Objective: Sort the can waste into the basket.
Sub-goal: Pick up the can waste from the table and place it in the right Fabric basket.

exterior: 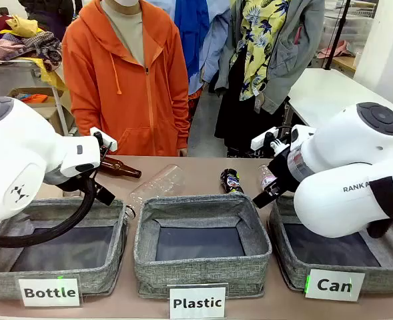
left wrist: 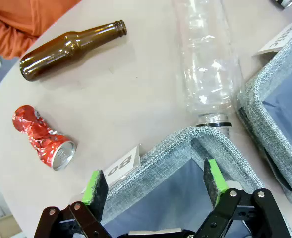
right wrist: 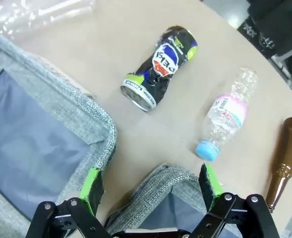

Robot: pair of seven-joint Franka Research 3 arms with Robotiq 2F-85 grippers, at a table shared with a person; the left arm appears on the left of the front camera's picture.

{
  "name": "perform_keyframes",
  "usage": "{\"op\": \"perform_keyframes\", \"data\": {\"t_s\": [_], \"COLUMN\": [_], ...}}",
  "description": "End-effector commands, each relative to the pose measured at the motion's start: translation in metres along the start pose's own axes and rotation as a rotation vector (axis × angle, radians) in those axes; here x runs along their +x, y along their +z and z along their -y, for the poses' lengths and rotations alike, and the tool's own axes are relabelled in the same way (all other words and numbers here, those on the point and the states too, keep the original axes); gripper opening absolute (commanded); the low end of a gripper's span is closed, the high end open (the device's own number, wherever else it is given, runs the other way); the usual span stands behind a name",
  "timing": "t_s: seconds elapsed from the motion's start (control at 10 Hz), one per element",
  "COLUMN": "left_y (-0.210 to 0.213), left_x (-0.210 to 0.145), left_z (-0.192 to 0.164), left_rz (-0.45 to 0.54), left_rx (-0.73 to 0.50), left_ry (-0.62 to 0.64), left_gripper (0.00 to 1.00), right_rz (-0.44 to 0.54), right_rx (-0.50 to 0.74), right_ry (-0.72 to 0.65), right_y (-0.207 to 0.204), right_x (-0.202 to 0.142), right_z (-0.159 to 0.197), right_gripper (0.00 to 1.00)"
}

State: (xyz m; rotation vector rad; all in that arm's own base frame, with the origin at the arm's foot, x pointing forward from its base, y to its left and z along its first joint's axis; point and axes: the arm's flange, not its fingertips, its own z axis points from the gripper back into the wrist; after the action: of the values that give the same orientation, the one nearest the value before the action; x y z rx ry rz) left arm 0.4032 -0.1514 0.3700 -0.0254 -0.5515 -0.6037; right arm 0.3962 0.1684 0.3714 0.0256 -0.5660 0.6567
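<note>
The black can (right wrist: 158, 67) lies on its side on the tabletop (exterior: 196, 170), just past the far corner of the basket (exterior: 383, 277) labelled "Can", its open silver end turned towards the nearby corner of the "Plastic" bin. The red can (left wrist: 43, 137), crumpled with a silver top, lies on the bare tabletop well apart from the basket, at the other end of the row, beside the outer corner of the bin labelled "Bottle" (exterior: 99, 280). Neither can is inside the basket.

The right arm's fingers (right wrist: 92, 186) hang over the basket's far corner, spread wide and holding nothing, with the black can a little way ahead of them. The left arm's fingers (left wrist: 97, 188) are just as wide and just as empty; they are far from the basket, above a corner of the "Bottle" bin.

A small clear bottle (right wrist: 225, 116) with a pink band and a blue cap lies near the basket's far rim, beside the black can but apart from it. A brown glass bottle (right wrist: 282, 158) lies farther off along the same side. The bin labelled "Plastic" (exterior: 203, 267) stands next to the basket, between it and the "Bottle" bin. Beyond the "Plastic" bin lie a large crushed clear bottle (left wrist: 205, 64) and a second brown bottle (left wrist: 69, 49). A person in an orange hoodie (exterior: 126, 73) stands at the far side.
</note>
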Motion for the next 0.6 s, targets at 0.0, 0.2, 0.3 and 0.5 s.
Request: {"op": "perform_keyframes", "data": {"t_s": [0.0,0.2,0.3,0.5], "left_y": [0.0001,0.0001,0.0001,0.0001], "left_x": [0.0000,0.0000,0.0000,0.0000], "left_z": [0.0000,0.0000,0.0000,0.0000], "left_rz": [0.000,0.000,0.000,0.000], "left_rx": [0.000,0.000,0.000,0.000], "left_ry": [0.000,0.000,0.000,0.000], "left_gripper": [1.00,1.00,1.00,1.00], "right_rz": [0.000,0.000,0.000,0.000], "right_rx": [0.000,0.000,0.000,0.000], "right_ry": [0.000,0.000,0.000,0.000], "right_y": [0.0000,0.0000,0.0000,0.0000], "right_x": [0.0000,0.0000,0.0000,0.0000], "right_z": [0.0000,0.0000,0.0000,0.0000], "right_gripper": [1.00,1.00,1.00,1.00]}}
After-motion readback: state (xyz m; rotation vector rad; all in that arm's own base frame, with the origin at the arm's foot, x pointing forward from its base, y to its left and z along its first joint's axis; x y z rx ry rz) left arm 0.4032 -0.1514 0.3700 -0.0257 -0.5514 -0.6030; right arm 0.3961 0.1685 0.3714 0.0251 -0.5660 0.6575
